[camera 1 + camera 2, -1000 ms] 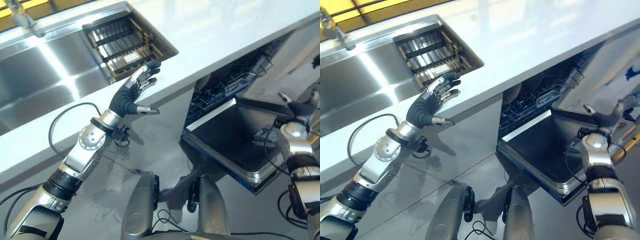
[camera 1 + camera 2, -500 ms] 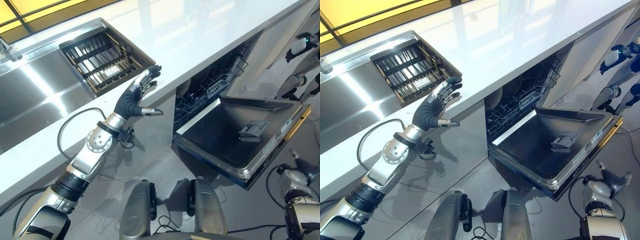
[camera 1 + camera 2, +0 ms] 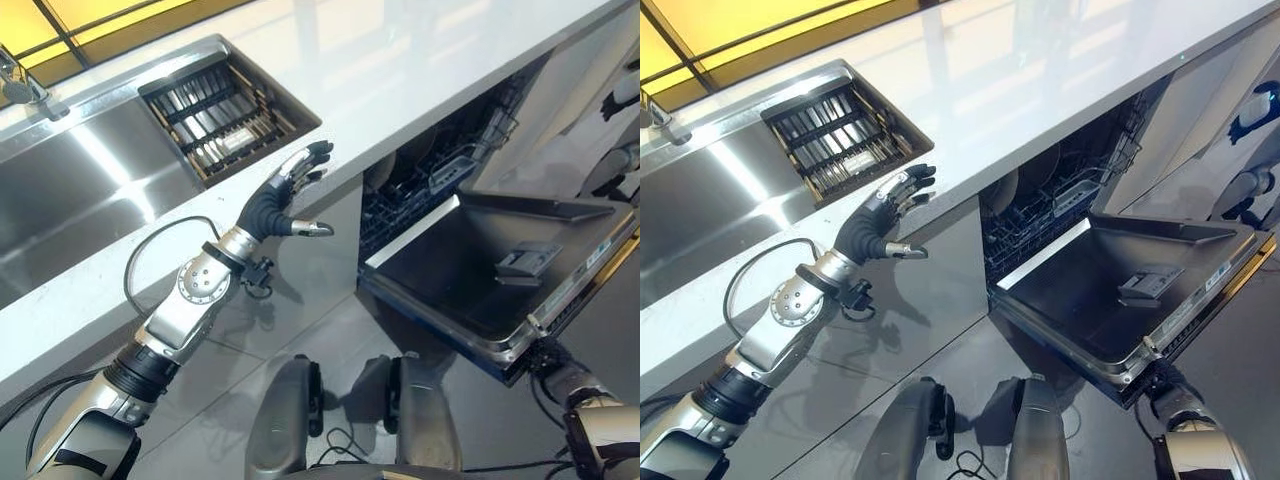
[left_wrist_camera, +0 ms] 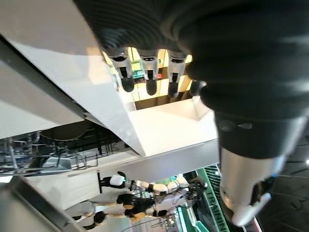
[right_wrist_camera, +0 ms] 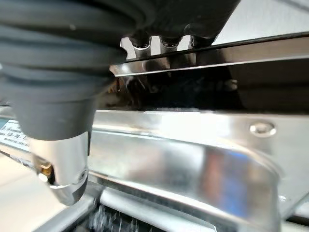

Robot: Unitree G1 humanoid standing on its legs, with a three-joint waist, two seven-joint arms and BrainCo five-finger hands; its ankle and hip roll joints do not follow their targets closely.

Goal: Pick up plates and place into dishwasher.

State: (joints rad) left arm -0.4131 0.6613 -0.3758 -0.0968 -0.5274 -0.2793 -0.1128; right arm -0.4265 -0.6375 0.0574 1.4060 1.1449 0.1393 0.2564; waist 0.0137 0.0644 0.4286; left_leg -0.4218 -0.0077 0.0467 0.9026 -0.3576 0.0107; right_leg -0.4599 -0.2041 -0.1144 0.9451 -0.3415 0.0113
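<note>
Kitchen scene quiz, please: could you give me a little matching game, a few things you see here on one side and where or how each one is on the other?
Things:
1. left hand
2. dishwasher door
3. rack
4. tap

Places or states:
A. folded down, open
B. sitting in the sink's right end
C. at the sink's far left corner
D. open, raised at the counter's front edge

Pairs: 1-D, 2-A, 3-B, 4-C

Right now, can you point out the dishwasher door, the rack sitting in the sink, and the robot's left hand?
dishwasher door [image 3: 1110, 300]: right eye view, on its steel inner panel.
sink rack [image 3: 225, 118]: left eye view, on its middle slats.
left hand [image 3: 268, 207]: left eye view, on the dark-covered back of the hand.
</note>
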